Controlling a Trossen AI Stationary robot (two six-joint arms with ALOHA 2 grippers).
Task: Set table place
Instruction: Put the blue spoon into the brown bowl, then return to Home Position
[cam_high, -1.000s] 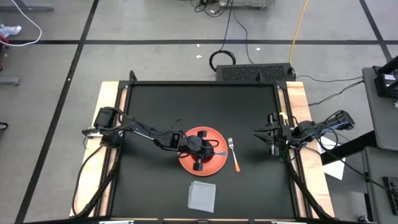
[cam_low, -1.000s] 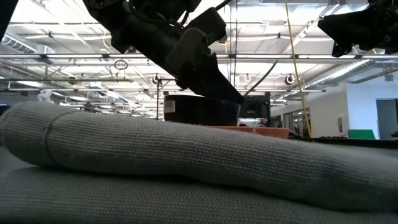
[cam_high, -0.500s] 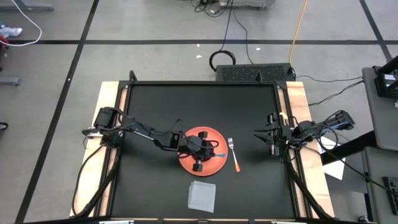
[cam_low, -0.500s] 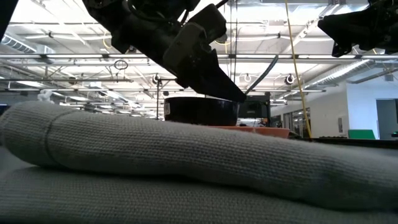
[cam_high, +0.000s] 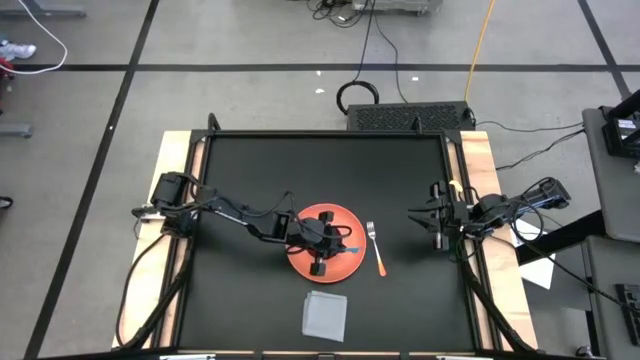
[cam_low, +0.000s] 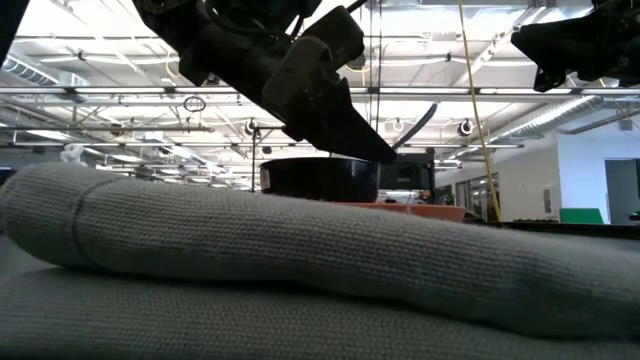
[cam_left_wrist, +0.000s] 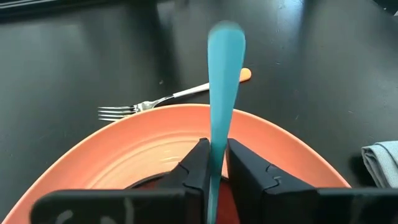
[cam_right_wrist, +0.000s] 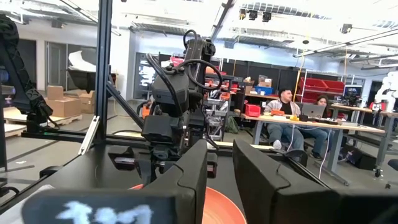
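Left gripper (cam_high: 330, 243), dark, two-fingered, poised over a round orange plate (cam_high: 325, 257) near the middle of the table (cam_high: 250, 170); fingers narrow, clamped on a slim turquoise handle (cam_high: 348, 247). High view: table large, square, matte black top, thin black frame, light wooden side strips; plate glossy, with a dark round bowl on it under the gripper; fork (cam_high: 375, 246), silver tines and orange handle, lying just beside the plate on the right arm's side; folded grey napkin (cam_high: 325, 314), rectangular, near the front edge, apart from the plate. Right gripper (cam_high: 424, 223) waits at the table's right edge, holding nothing. Low view: napkin (cam_low: 300, 270) fills the foreground, coarse woven cloth; behind it the bowl (cam_low: 320, 176), dark and shallow, on the plate's thin orange rim (cam_low: 420, 209). Left wrist view: handle (cam_left_wrist: 224, 81), smooth, flat, rounded at its tip, upright between the two fingers (cam_left_wrist: 198, 171); plate (cam_left_wrist: 292, 155) ridged in concentric rings. Right wrist view: fingers (cam_right_wrist: 186, 180) stand a narrow gap apart, nothing between them.
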